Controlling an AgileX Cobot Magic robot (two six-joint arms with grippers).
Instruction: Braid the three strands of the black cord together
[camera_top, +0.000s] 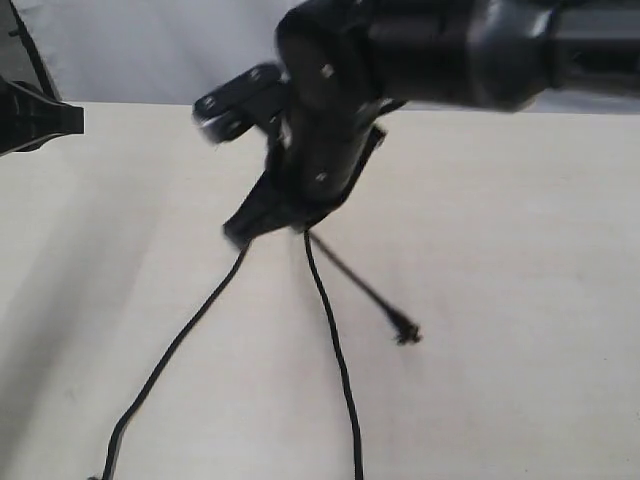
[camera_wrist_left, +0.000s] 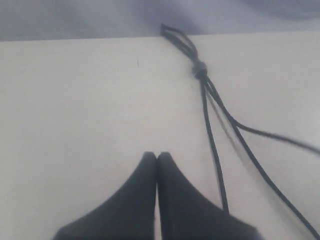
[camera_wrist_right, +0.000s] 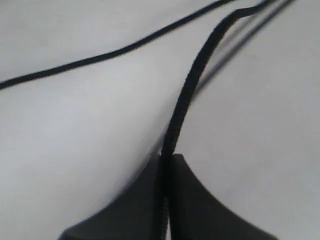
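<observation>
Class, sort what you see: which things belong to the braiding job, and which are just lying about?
Job: thin black three-strand cord; right gripper, shut on one strand; left gripper, shut, empty.
Merely there: pale cream tabletop; grey backdrop.

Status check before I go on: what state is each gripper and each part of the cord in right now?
left gripper: shut, empty, off the cord.
right gripper: shut on the held strand.
held strand: pinched between the gripper's tips.
three strands: fanned out from the knot, unbraided.
knot: tied, lying on the table.
</observation>
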